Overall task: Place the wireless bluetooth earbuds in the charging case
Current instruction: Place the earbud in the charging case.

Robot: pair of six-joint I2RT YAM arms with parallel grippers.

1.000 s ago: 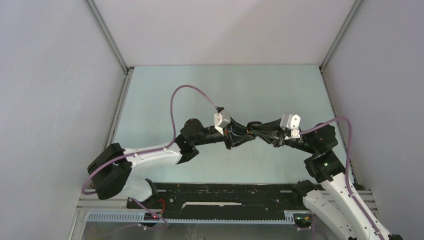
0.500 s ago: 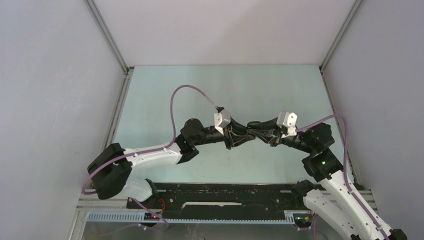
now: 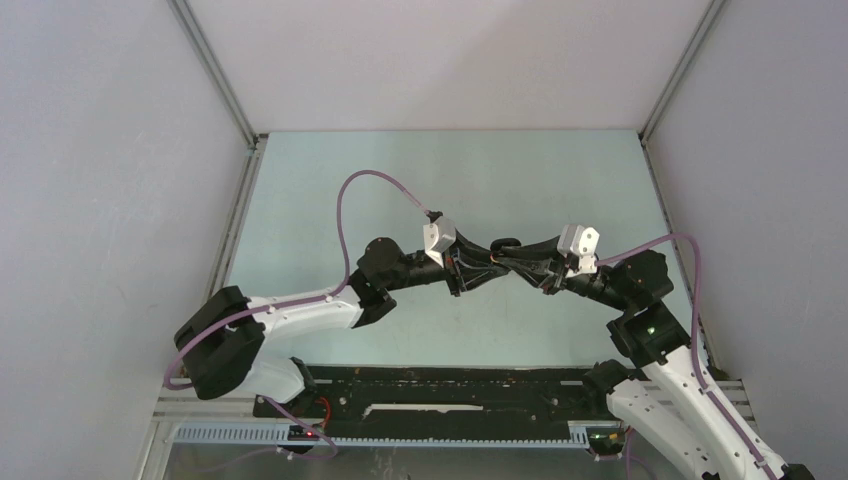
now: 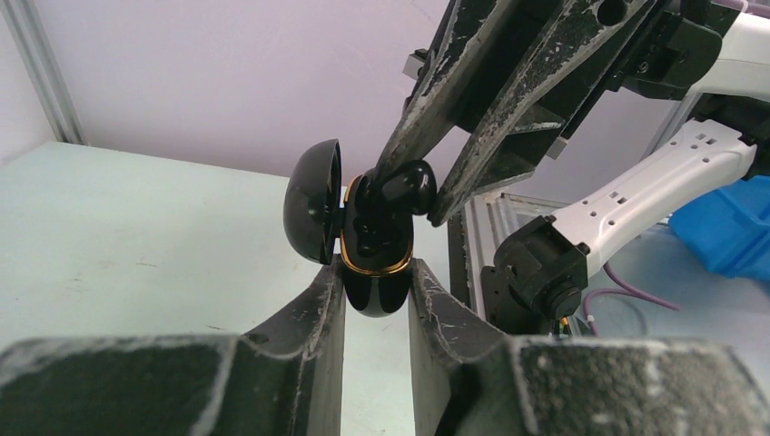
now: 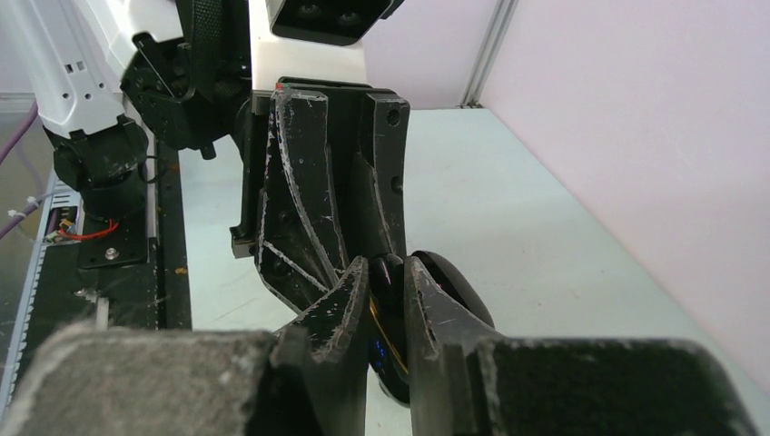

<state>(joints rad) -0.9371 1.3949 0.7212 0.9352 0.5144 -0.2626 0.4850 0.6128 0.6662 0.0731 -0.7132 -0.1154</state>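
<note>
My left gripper (image 4: 376, 283) is shut on a glossy black charging case (image 4: 374, 272) with a gold rim, held above the table. Its lid (image 4: 311, 202) stands open to the left. My right gripper (image 4: 415, 195) comes in level from the right, shut on a small black earbud (image 4: 403, 184) that sits at the case's open top. In the right wrist view the right gripper (image 5: 387, 272) pinches the earbud (image 5: 385, 275) against the case (image 5: 392, 350), with the lid (image 5: 456, 286) behind. In the top view both grippers meet at mid-table, left (image 3: 487, 264), right (image 3: 510, 262).
The pale green table (image 3: 450, 170) is walled by white panels on three sides. A black rail (image 3: 450, 390) runs along the near edge by the arm bases. A blue object (image 4: 726, 232) lies at the right in the left wrist view.
Both grippers have stayed joined at mid-table. Both wrists have hardly moved.
</note>
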